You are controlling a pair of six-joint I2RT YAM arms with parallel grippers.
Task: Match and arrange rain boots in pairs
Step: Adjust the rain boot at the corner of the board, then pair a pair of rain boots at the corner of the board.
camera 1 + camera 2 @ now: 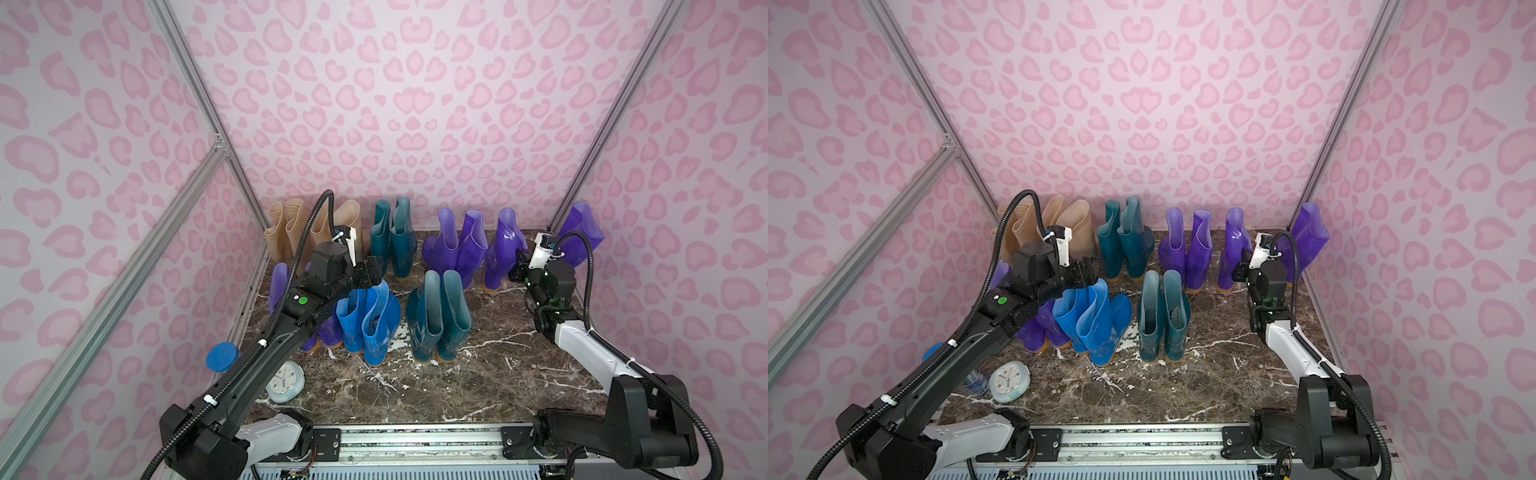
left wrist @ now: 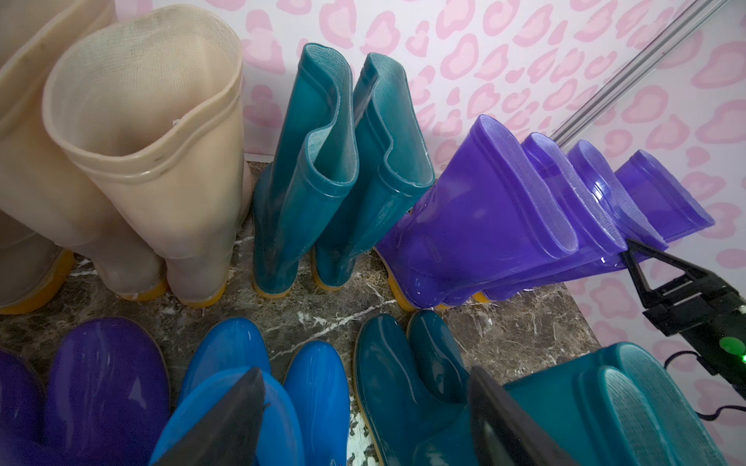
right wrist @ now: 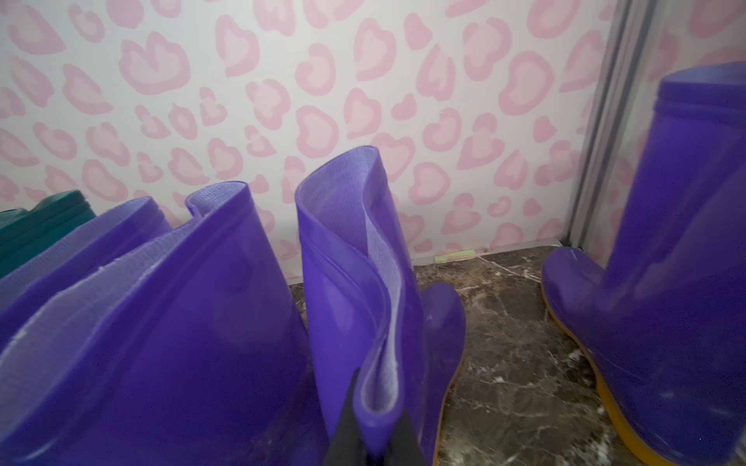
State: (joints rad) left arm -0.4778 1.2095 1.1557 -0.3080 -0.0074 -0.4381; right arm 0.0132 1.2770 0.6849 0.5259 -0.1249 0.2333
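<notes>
Rain boots stand on the marble floor. The back row holds beige boots, a teal pair and a purple pair. In front stand purple boots, a blue pair and a teal pair. My left gripper hangs open above the blue and front teal boots, holding nothing. My right gripper is shut on the folded rim of a purple boot, which stands upright at the back right. Another purple boot stands alone against the right wall.
A pale alarm clock and a blue-lidded cylinder lie at the front left beside my left arm. Pink patterned walls with aluminium posts close in three sides. The arms' rail runs along the front edge.
</notes>
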